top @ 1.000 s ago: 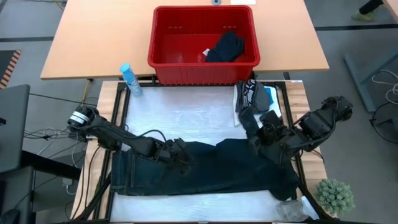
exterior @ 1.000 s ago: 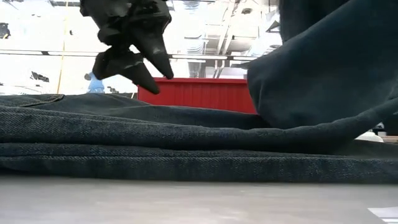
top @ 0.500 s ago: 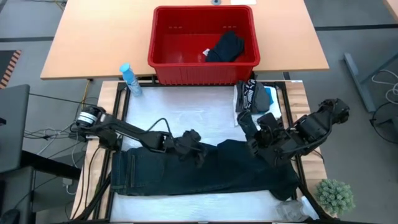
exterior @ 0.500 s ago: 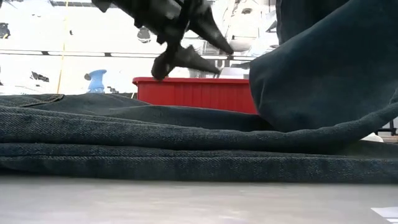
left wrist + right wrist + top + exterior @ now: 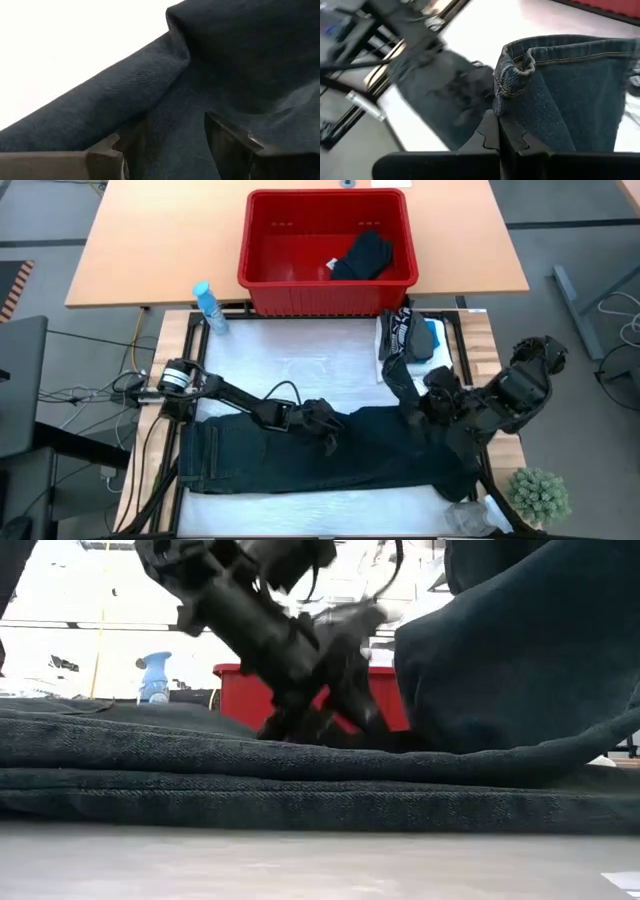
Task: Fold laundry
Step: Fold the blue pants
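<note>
Long dark denim trousers (image 5: 330, 465) lie flat across the white table cover, waist toward the table's left. My left gripper (image 5: 330, 438) stands open, slanting down at the middle of the trousers; its fingertips (image 5: 220, 135) are at the cloth beside a raised fold (image 5: 150, 75). My right gripper (image 5: 412, 402) is shut on one leg's hem end, held up above the table's right part. In the low view that lifted leg (image 5: 520, 650) hangs as a dark mass on the right, and the rest lies in flat layers (image 5: 300, 775). My left gripper has its open fingers down at the trousers' cloth near the fold (image 5: 335, 730); whether they touch it I cannot tell. My right gripper pinches the stitched hem (image 5: 506, 92) of one trouser leg between its two shut fingers. The hem end is lifted clear, and the leg runs down from it to the part on the table.
A red slotted basket (image 5: 300, 275) with a black garment (image 5: 362, 255) stands on the wooden table behind. Folded garments (image 5: 405, 332) lie at the back right, a blue bottle (image 5: 209, 308) at the back left, a small plant (image 5: 540, 492) off the near right corner.
My left gripper has gone toward the table's right edge and down, from above the trousers' left half to the cloth at their middle, staying open. The right gripper has kept the leg end up, almost still.
</note>
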Robot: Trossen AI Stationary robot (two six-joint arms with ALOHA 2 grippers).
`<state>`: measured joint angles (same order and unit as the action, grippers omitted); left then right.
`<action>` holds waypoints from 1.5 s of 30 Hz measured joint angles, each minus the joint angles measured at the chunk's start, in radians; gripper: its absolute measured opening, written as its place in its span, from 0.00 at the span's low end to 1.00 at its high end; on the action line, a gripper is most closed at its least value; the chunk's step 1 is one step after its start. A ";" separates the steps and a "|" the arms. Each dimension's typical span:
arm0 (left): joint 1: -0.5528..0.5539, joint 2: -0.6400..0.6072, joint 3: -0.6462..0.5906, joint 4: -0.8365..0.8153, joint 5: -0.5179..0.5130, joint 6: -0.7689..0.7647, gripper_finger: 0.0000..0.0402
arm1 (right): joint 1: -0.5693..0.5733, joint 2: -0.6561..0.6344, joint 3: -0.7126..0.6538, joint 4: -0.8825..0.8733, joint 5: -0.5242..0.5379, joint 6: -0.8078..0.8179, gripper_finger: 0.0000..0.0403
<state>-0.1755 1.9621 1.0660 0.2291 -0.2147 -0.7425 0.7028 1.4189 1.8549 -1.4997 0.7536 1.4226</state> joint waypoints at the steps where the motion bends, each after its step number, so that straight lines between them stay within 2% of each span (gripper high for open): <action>1: 0.005 0.012 0.000 0.003 -0.001 0.000 0.46 | 0.016 0.000 0.000 0.012 0.000 -0.022 0.03; 5: 0.028 0.037 0.002 0.012 0.016 -0.027 0.46 | 0.080 0.000 0.000 0.113 0.009 -0.133 0.03; 9: 0.046 0.039 0.003 -0.002 0.028 -0.029 0.46 | 0.154 0.000 0.000 0.251 0.192 -0.219 0.03; 11: 0.051 0.039 0.003 -0.001 0.031 -0.030 0.46 | 0.196 0.000 0.000 0.353 0.259 -0.365 0.03; 14: 0.058 0.039 0.003 0.006 0.040 -0.045 0.46 | 0.226 0.004 0.000 0.503 0.267 -0.590 0.03; 21: 0.063 0.040 0.002 0.004 0.051 -0.093 0.46 | 0.234 0.026 0.000 0.795 0.291 -0.975 0.03; 26: 0.063 0.040 0.002 0.002 0.053 -0.111 0.46 | 0.187 0.033 -0.001 0.779 0.262 -0.993 0.03; 29: 0.063 0.040 0.001 0.000 0.053 -0.116 0.46 | 0.146 0.058 -0.001 0.764 0.215 -0.990 0.03; 34: 0.062 0.041 0.001 -0.003 0.053 -0.118 0.46 | 0.046 0.117 -0.001 0.767 0.043 -1.007 0.03; 45: 0.062 0.041 0.000 -0.002 0.052 -0.135 0.46 | -0.190 0.268 -0.001 0.972 -0.336 -1.211 0.04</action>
<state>-0.1131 2.0029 1.0664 0.2268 -0.1627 -0.8776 0.5131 1.6868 1.8538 -0.5278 0.4174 0.2118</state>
